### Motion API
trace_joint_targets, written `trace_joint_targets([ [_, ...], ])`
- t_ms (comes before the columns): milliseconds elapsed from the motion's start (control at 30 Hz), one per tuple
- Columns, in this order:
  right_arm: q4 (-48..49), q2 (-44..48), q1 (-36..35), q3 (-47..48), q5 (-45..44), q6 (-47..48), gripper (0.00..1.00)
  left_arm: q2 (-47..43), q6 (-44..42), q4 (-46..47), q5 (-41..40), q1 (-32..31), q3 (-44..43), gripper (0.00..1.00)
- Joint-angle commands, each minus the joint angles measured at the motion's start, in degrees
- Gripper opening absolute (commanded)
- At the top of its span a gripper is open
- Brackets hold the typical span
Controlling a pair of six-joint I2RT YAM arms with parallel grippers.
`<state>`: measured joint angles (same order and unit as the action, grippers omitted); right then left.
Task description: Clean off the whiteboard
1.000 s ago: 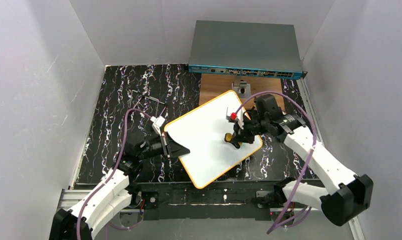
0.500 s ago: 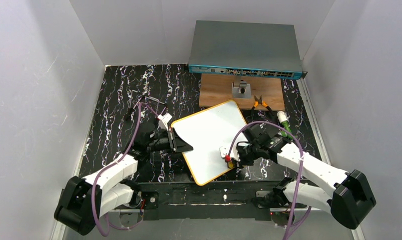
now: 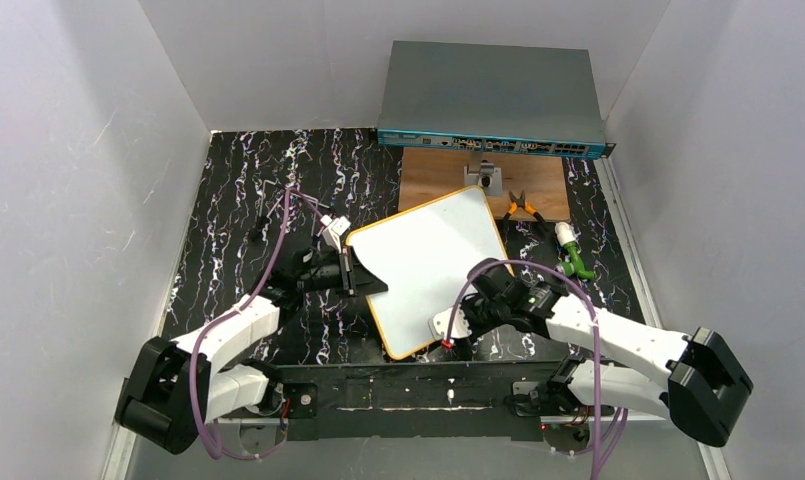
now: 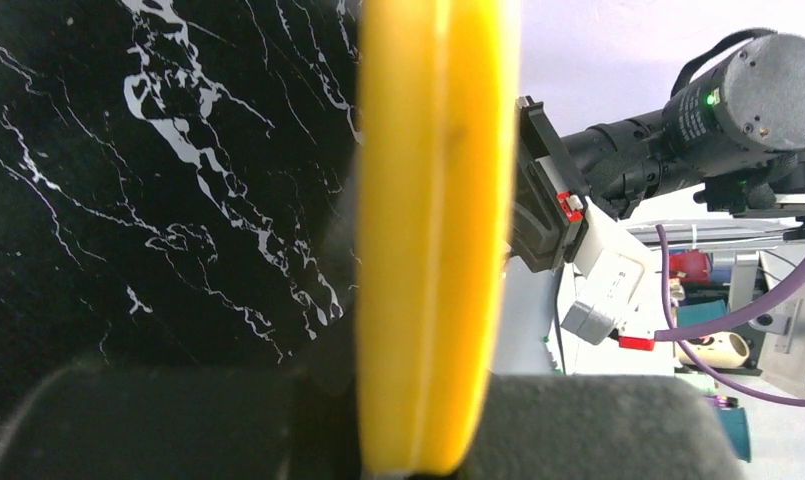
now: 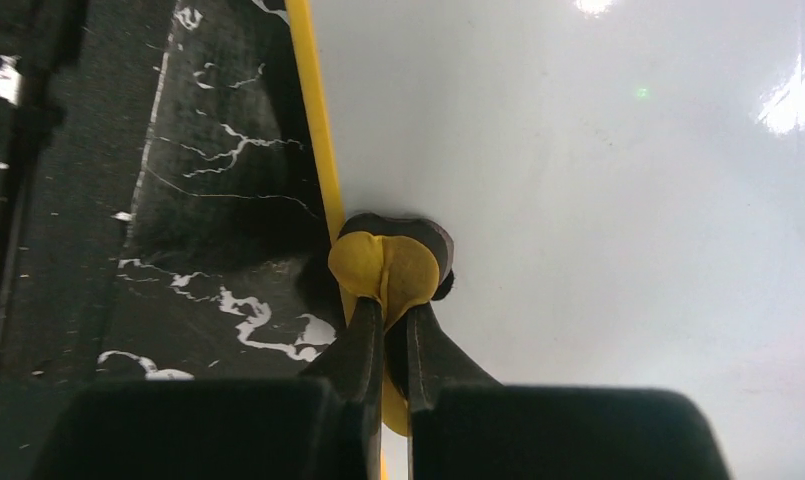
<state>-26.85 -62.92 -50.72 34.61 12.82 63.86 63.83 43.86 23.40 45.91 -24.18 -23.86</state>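
Seemingly whiteboard (image 3: 428, 260) inside left end effector (image 3: 363, 276)

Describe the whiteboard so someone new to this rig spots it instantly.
Start at the black white-veined tabletop; in front of the grey network switch lies a brown wooden board. Overlapping its near edge sits the whiteboard, rotated askew. Unlike the wooden board, it is glossy white with rounded corners and a thin orange-yellow rim.

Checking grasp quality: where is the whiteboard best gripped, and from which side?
Likely the left rim of the whiteboard, approached from the left, where the left tool pinches it: the board is thin, so only an edge fits, leaving its face free for the right tool.
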Motion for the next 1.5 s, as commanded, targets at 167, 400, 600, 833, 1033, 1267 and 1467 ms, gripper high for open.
trace_joint_targets([
  [167, 6.4, 3.4, 10.7, -9.84, -6.76, 11.42, 0.01, 1.81, -1.4, -3.3, 7.13, -0.22, -5.41, 0.0],
  [400, 9.21, 1.94, 21.45, -9.19, -5.68, 14.81, 0.01, 3.62, -2.62, -5.39, 9.03, 0.35, -6.92, 0.0],
  [600, 8.82, 0.81, 29.56, -6.41, -3.02, 16.17, 0.01, 3.08, -3.11, -6.48, 9.11, 0.6, -6.64, 0.0],
  [833, -1.08, 3.65, 29.57, -1.55, 12.1, 7.87, 0.01, 2.2, 1.77, -0.27, 7.92, 0.62, -4.04, 0.0],
  [1033, -3.45, 4.2, 17.48, 0.62, 17.27, -1.14, 0.01, 0.81, 5.93, 5.39, 6.27, 0.63, -0.6, 0.0],
  [1267, -3.52, 1.35, 7.52, 4.51, 18.49, -4.28, 0.01, -1.44, 6.23, 5.05, 4.9, 0.63, 0.62, 0.0],
  [1467, -0.87, 3.67, 14.97, -0.89, 11.0, 0.38, 0.01, -2.94, 6.1, 4.48, 5.23, 0.59, 1.38, 0.0],
])
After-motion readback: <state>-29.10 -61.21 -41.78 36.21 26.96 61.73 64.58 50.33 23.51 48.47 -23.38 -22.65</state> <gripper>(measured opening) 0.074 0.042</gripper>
